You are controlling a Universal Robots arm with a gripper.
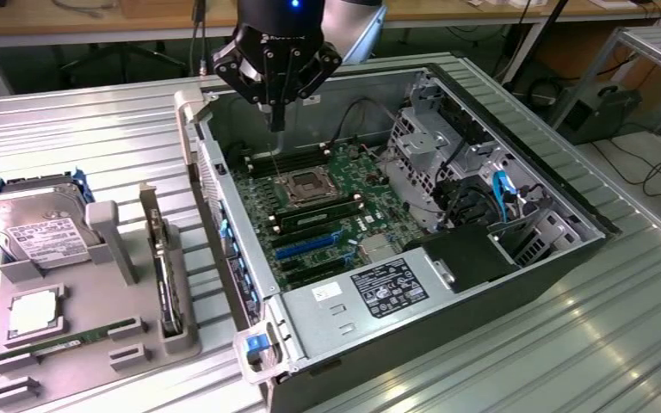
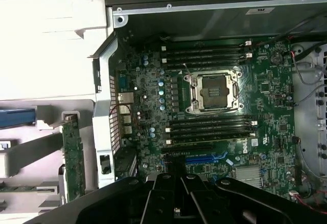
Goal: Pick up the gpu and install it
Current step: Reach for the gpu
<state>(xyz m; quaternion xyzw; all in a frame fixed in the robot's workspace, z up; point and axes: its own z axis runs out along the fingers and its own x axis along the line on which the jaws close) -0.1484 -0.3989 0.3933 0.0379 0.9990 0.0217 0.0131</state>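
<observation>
Ribbed metal formed the table (image 1: 606, 344), and on it the open computer case (image 1: 446, 331) lay on its side, the landmark for everything else. Outside the case, to the exterior view's left of it, sat a grey fixture (image 1: 66, 372). Inside the case lay the green motherboard (image 1: 319, 215). A hard drive (image 1: 32, 228) in a blue frame rested at the fixture's end farther from the camera. The gpu (image 1: 169, 284) stood on edge in the fixture, just beside the case's rear wall, its silver bracket end pointing up and not yet lifted. The gripper (image 1: 275, 116) hung over the case's interior, above the motherboard near the CPU socket (image 1: 307, 185), with its fingers drawn together on nothing. It was well apart from the gpu. Judging from this, the pick had not begun. Doing it well would likely mean spreading the fingers before reaching the card, taking it by its upper edge and lifting it straight out of the fixture, so that the card's contact edge could meet the blue slot (image 1: 307, 245) squarely. The exterior view gave the gripper's height and the whole fixture. The wrist view looked straight down on the motherboard (image 2: 153, 96) and showed the blue slot (image 2: 204, 158) and the gpu's green board face (image 2: 74, 157).
</observation>
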